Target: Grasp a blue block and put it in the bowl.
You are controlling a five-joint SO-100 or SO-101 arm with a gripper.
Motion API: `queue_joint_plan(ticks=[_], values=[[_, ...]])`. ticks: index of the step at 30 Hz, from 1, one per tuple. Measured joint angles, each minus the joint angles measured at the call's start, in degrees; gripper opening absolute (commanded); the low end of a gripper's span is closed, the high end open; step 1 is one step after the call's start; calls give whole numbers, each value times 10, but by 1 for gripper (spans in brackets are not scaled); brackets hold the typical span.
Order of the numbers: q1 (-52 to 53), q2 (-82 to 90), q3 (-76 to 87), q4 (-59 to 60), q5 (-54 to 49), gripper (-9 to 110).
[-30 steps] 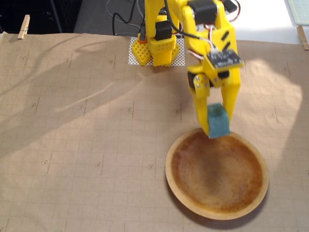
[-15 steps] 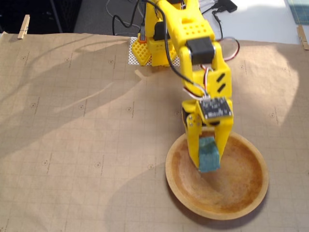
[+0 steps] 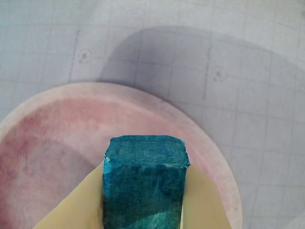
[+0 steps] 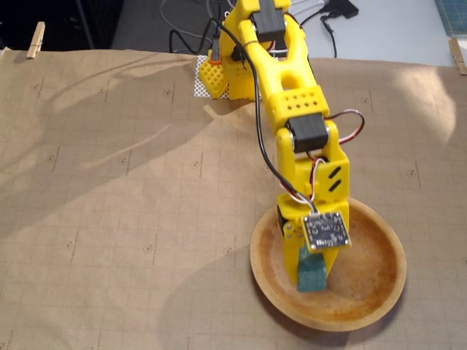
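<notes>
Teal-blue, the blue block [image 3: 143, 186] sits clamped in the closed pincer [image 4: 312, 273] above the bowl [image 4: 379, 292].

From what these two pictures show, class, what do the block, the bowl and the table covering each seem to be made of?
Blue block: probably foam, matte and slightly rough, with a mottled teal surface.
Bowl: looks like wood, with a pale tan rim and a darker orange-brown inside.
Table covering: seemingly brown paper printed with a faint grid.

Teal blue block [image 4: 312, 273], orange-brown bowl [image 4: 379, 284] w/ tan rim, yellow arm [image 4: 292, 95].
</notes>
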Motion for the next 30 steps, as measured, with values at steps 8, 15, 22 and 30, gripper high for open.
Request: queue_joint_plan(ticks=[8, 15, 22, 30], values=[[-16, -8, -8, 0, 0, 24], [-13, -8, -8, 0, 0, 28], [-13, -8, -8, 0, 0, 28], [-13, 98, -8, 94, 0, 28]])
